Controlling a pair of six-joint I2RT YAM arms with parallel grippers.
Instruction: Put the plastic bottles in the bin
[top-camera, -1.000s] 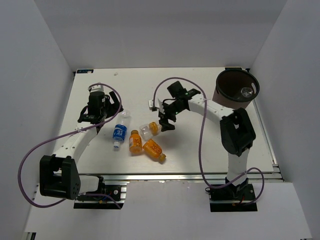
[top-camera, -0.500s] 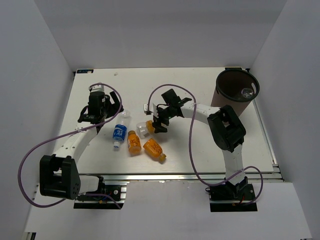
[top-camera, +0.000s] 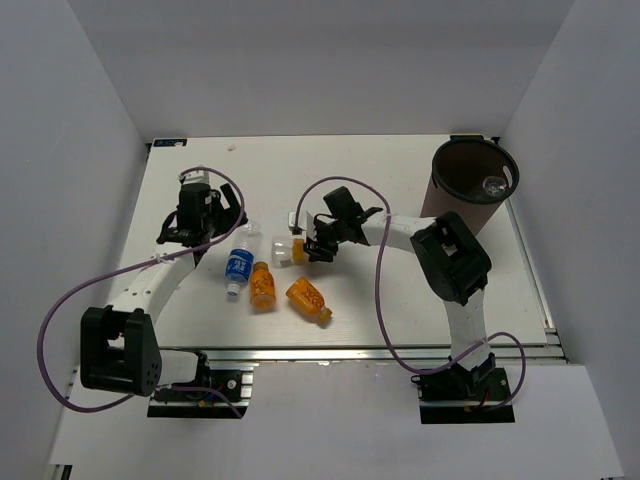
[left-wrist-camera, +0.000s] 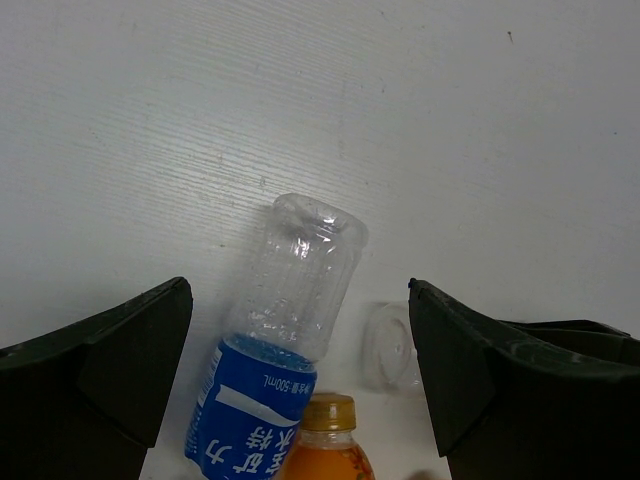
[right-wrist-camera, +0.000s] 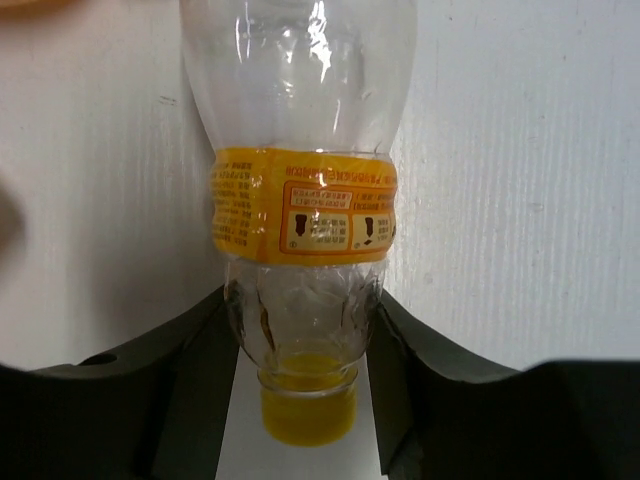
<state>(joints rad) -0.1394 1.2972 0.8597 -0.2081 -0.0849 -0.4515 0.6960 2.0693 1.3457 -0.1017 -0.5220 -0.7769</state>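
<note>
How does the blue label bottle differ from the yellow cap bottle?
The blue-label bottle wears a blue band; the yellow-cap bottle wears a yellow one. The blue-label bottle lies untouched below the open left jaws, while the right jaws touch the yellow-cap bottle on both sides. Both are clear and lie on the table.

Obstacles: plastic bottles (top-camera: 262, 286) clustered mid-desk (top-camera: 400, 170) toward the near edge, bin (top-camera: 455, 203) at far right corner; open passage along far edge and, seemingly, near right corner.
</note>
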